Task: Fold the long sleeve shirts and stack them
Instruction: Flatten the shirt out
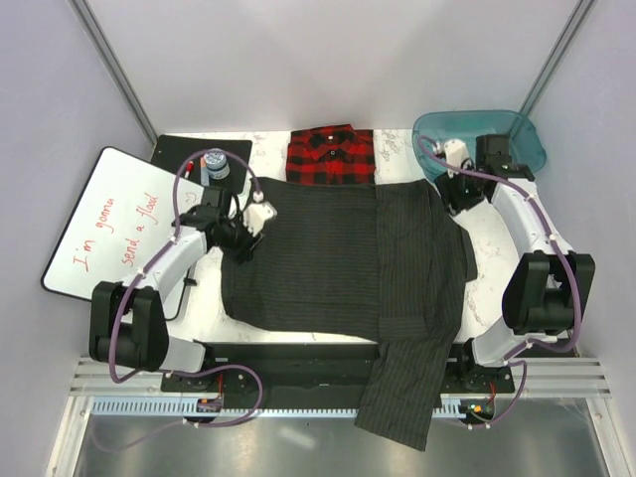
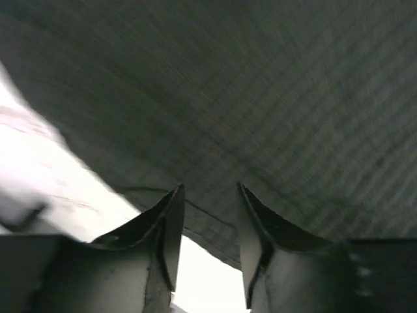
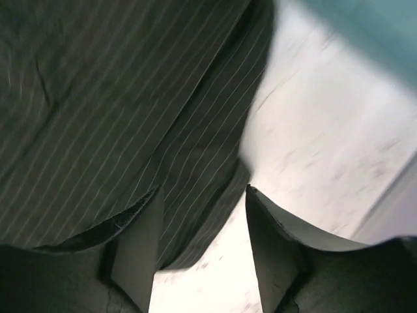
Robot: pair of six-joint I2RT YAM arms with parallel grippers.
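Pinstripe shirt [image 1: 328, 263] lies flat mid-desk [image 1: 487, 263], one sleeve hanging off the near edge; only the overhead shows that. Wrist cams: left fingers [image 2: 163, 228] spread over its left hem, right fingers [image 3: 270, 235] spread over its far right edge, neither pinching cloth. Plaid shirt [image 1: 331, 156] sits folded at the far edge.

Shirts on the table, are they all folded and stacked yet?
Not yet. The red plaid shirt already lies folded at the far edge. The dark pinstriped shirt is being worked on: it lies spread out, one sleeve dangling off the near edge, left hand open over its left edge and right hand open by its far right corner. Left: fold it and stack the two.
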